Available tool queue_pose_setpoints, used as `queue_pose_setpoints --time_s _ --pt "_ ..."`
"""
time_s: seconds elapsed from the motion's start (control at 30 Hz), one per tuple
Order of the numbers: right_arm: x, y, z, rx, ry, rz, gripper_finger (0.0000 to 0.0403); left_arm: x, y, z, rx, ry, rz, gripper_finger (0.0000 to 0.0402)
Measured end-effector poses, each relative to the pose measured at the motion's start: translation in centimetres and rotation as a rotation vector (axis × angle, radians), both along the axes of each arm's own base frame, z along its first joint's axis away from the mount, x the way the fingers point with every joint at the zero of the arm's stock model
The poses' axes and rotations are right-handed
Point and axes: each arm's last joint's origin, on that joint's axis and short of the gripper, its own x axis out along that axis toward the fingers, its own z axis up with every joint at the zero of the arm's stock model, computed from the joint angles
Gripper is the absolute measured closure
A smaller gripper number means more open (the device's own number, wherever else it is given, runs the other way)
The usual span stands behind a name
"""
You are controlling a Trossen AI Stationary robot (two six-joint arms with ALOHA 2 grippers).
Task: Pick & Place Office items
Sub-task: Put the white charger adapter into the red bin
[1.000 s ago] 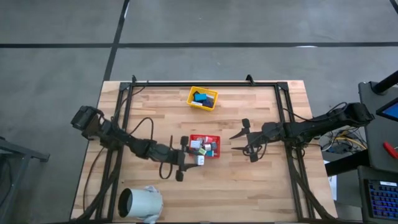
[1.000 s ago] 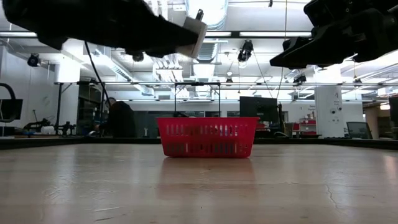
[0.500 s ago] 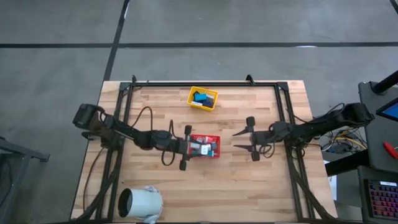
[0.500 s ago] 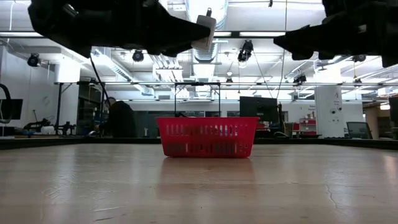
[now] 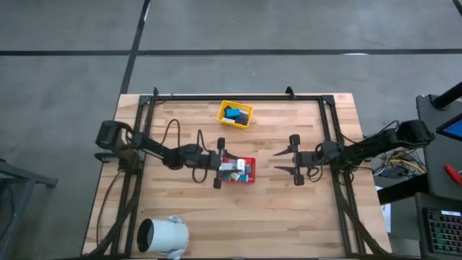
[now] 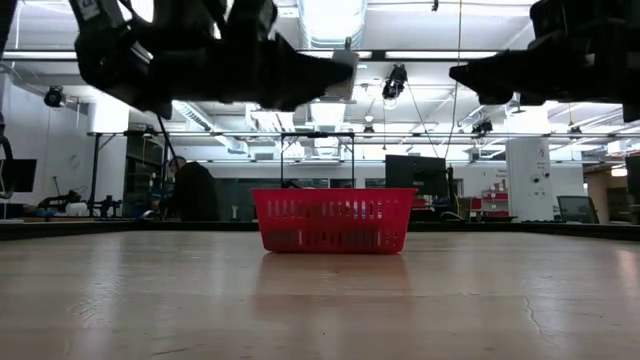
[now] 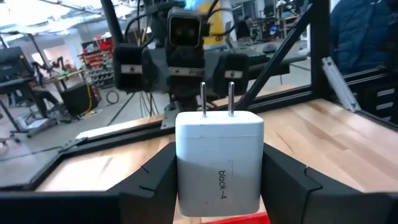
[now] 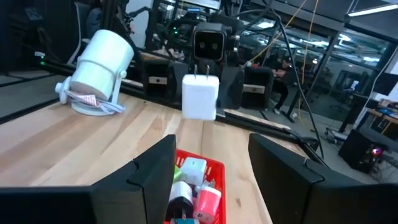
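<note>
The left gripper squeezes a white plug block up in the air over the red tray, which already has lots of little pieces, so it still needs dropping in, while the right gripper waits open nearby, holding nothing.

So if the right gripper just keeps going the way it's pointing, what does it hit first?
Probably the white charger block held by the left gripper, above the red tray. The right gripper is open; relative heights are uncertain.

Left end effector clamped, raised; right end effector spread, facing it.
</note>
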Motion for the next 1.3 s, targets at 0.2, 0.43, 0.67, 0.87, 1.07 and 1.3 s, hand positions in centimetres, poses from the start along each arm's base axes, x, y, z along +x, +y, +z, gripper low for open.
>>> queue_pose_setpoints --time_s 0.2,0.43,0.67,0.87,1.07,1.3 --pt "0.0 -0.3 -0.1 0.002 0.006 -0.017 0.0202 1.6 1.0 -1.2 -0.042 0.028 0.005 0.0227" --pt "-0.6 -0.7 -1.2 0.001 0.042 -0.036 0.0202 3.0 1.6 -2.8 -0.068 0.077 -0.004 0.0227" --pt "-1.6 -0.6 -1.1 -0.003 0.008 0.012 0.0202 3.4 1.7 -3.1 -0.075 0.087 -0.019 0.0227" --pt "-2.4 -0.8 -0.8 -0.014 0.029 0.006 0.0202 3.4 1.7 -3.2 -0.075 0.096 -0.023 0.0227" --pt "-3.5 -0.9 0.0 -0.012 -0.003 0.007 0.0202 3.4 1.7 -3.3 -0.076 0.107 -0.025 0.0227" --pt "-4.8 -0.9 0.5 -0.006 -0.035 0.009 0.0202 3.4 1.7 -3.4 -0.077 0.107 -0.031 0.0227"
